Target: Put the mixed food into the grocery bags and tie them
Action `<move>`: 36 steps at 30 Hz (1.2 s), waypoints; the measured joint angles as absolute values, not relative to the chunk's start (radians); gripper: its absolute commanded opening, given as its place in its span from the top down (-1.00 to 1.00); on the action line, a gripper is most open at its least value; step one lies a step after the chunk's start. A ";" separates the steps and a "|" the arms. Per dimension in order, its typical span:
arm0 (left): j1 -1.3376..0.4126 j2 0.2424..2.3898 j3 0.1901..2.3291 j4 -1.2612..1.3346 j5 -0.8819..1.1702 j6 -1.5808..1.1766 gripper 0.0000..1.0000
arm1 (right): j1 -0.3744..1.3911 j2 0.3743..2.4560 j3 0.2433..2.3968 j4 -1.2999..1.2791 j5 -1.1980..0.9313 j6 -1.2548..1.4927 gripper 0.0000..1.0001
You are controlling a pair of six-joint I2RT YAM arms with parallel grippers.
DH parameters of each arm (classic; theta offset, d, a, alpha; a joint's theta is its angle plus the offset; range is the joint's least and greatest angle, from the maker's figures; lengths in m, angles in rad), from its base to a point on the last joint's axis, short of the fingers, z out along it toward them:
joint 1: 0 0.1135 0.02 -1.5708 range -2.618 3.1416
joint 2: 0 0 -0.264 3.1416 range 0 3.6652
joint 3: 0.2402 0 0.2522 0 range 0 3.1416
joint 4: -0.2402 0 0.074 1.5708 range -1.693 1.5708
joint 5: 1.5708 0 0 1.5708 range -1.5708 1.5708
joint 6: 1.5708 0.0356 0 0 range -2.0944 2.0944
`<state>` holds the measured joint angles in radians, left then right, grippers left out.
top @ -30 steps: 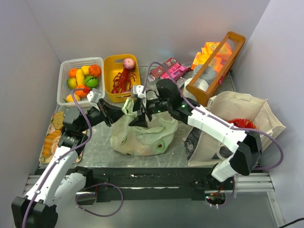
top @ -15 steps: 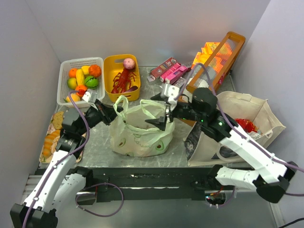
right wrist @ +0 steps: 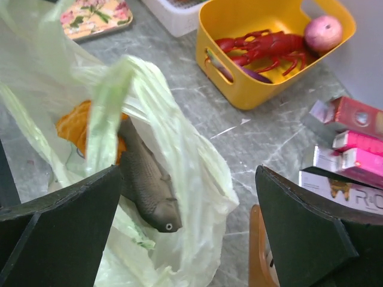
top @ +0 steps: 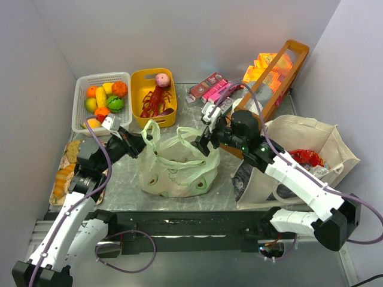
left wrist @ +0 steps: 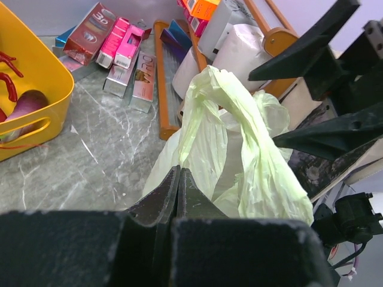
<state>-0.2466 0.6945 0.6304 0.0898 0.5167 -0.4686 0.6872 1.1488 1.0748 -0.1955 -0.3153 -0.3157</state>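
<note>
Left gripper (left wrist: 178, 173) pinches green bag (left wrist: 239, 161) — right gripper (right wrist: 188, 173) gapes beside.

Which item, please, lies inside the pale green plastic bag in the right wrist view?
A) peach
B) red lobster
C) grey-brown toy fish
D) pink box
C: a grey-brown toy fish shows through the open mouth of the pale green bag.

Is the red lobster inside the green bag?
No, the red lobster lies in the yellow basket, apart from the green bag.
</note>
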 measured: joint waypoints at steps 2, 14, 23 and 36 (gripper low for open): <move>-0.247 0.694 0.630 0.084 0.513 -0.465 0.97 | 0.681 1.168 1.075 -0.195 -0.340 -0.318 -0.99; -0.247 0.698 0.631 0.056 0.499 -0.449 0.96 | 0.620 1.112 1.003 -0.167 -0.546 -0.245 -0.99; -0.247 0.698 0.638 0.033 0.499 -0.438 0.97 | 0.531 1.086 0.991 -0.145 -0.751 -0.216 -0.99; -0.247 0.707 0.640 0.029 0.498 -0.431 0.97 | 0.561 1.053 0.918 -0.161 -0.675 -0.232 -0.99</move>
